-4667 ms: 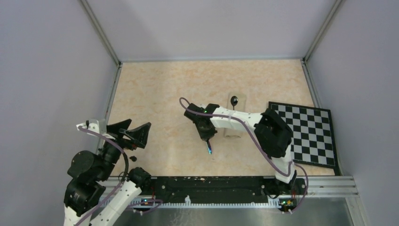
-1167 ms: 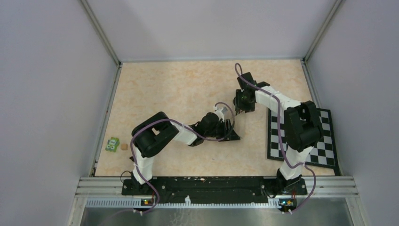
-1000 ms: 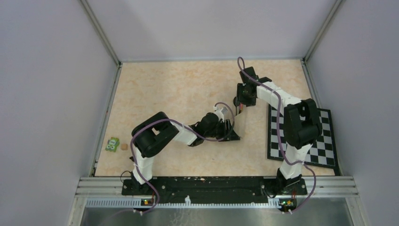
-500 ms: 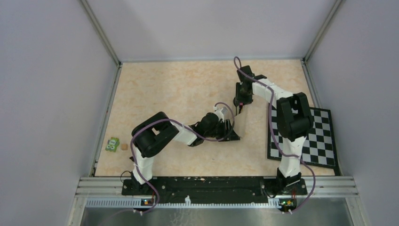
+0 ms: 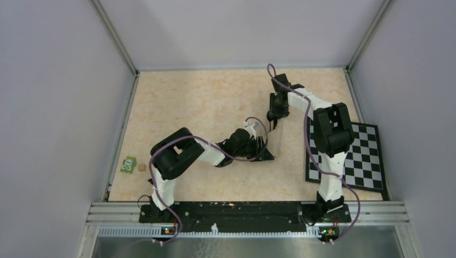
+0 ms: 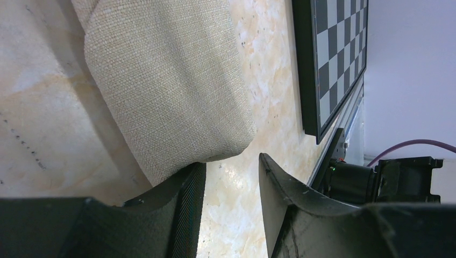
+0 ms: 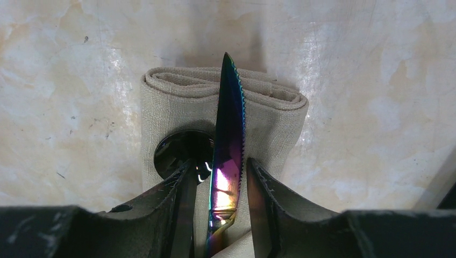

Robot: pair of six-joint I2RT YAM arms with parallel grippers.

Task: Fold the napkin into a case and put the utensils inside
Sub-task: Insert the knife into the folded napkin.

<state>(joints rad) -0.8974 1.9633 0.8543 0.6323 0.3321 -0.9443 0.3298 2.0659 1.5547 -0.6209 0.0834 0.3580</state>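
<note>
The napkin (image 7: 172, 97) lies folded into a narrow case (image 5: 277, 141) mid-table. The black spoon (image 7: 175, 153) shows its round bowl on the cloth. Beside it lies the iridescent knife (image 7: 228, 118), blade tip towards the case's rolled far end and handle running under a cloth flap. My right gripper (image 7: 219, 161) straddles the knife, open, with a thin gap on each side; from above it (image 5: 274, 121) hangs over the case's far end. My left gripper (image 6: 231, 162) is open at the near end, bare table between its jaws, one finger against the cloth (image 6: 166, 80).
A black-and-white checkerboard (image 5: 349, 156) lies to the right of the case, close to the right arm's base, and shows in the left wrist view (image 6: 333, 54). A small green toy (image 5: 128, 165) and a tan block (image 5: 142, 167) sit near the left wall.
Over the last second the right arm's elbow swung left and its gripper settled over the case's far end, jaws narrowing round the knife. The left arm stayed still at the near end.
</note>
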